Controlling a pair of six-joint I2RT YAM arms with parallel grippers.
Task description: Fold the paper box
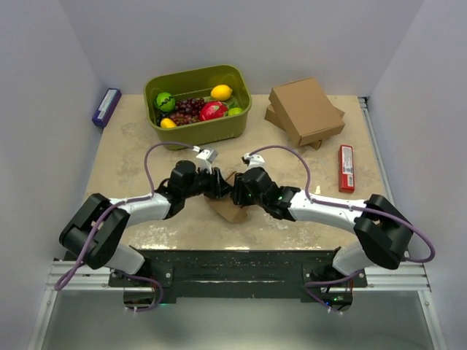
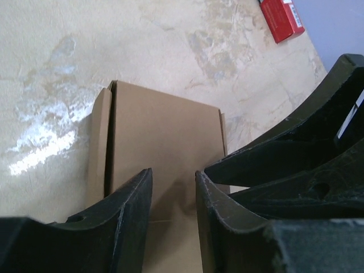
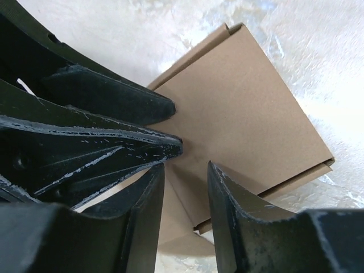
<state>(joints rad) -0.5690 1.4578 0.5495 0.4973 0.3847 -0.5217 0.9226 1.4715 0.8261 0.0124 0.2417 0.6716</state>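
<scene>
Both arms reach inward from their bases at the near edge of the table (image 1: 131, 171). Their forearms slant toward each other, so the left pincer (image 1: 219, 186) and the right pincer (image 1: 238, 191) meet almost nose to nose over the middle. Each wrist is bent downward, with its fingers aimed at the paper box (image 1: 230, 210). The box lies directly under the two pincers and shows just nearward of them as a small folded brown shape.

In the left wrist view, the left pincer (image 2: 172, 177) has its jaws narrowly apart. The box's (image 2: 165, 131) flat top panel shows through the slim gap and stretches away ahead of the tips. A side flap (image 2: 99, 142) stands along the edge on the left finger's side. The right pincer's fingers (image 2: 284, 153) crowd in just to the right.

In the right wrist view, the right pincer (image 3: 185, 169) also keeps only a narrow gap and sits over one corner of the box (image 3: 244, 114). The left pincer's fingers (image 3: 114, 102) come in from its left. I cannot tell whether any tip presses on or pinches the card.

Far ahead of the pincers sits an olive-green tub (image 1: 204, 133) of fruit. A stack of brown cardboard boxes (image 1: 306, 109) lies ahead and to the right. A red packet (image 1: 346, 168) lies well off to the right pincer's right. A blue-purple packet (image 1: 106, 107) lies far ahead and to the left.
</scene>
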